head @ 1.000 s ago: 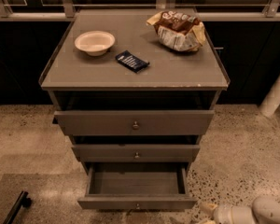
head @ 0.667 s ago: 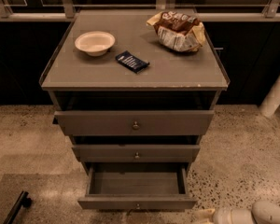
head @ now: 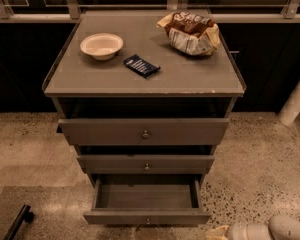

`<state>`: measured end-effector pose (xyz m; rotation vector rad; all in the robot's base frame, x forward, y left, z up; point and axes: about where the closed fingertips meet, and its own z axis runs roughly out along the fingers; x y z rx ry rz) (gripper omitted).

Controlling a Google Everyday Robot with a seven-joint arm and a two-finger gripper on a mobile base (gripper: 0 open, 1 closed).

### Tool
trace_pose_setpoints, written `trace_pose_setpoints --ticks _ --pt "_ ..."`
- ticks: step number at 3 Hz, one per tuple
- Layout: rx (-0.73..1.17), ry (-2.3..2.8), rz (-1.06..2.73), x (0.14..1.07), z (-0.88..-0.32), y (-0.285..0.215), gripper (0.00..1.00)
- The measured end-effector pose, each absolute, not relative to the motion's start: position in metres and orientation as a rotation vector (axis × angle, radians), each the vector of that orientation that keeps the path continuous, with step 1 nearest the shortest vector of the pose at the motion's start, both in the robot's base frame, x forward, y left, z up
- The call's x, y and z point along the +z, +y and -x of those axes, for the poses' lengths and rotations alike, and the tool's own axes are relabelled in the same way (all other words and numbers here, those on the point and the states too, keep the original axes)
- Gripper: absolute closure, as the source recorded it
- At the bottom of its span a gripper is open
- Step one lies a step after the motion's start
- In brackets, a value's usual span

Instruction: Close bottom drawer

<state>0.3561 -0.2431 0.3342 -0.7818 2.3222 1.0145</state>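
Speckled floor (head: 262, 169), lower right: our white gripper (head: 217, 232), grip state unclear to us, lies just right of the open grey flat-fronted bottom drawer (head: 146, 217).

Single view, set high in front of cabinet (head: 190, 79), facing it square, tilted down. Middling range: whole cabinet in frame, top surface toward upper edge, bottom drawer (head: 146, 217) just above lower edge, pulled toward camera. Floor (head: 262, 169) shows on both sides, dark wall behind. Gripper (head: 217, 232) enters at lower right corner, low, just right of bottom drawer front
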Motion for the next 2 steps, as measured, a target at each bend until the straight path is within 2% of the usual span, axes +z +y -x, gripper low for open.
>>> trace_pose_setpoints --ticks 1,2 --pt "1.016 2.331 0.732 0.323 -0.365 -0.248 1.00" --pt "1.020 2.342 0.675 0.304 -0.390 -0.254 1.00"
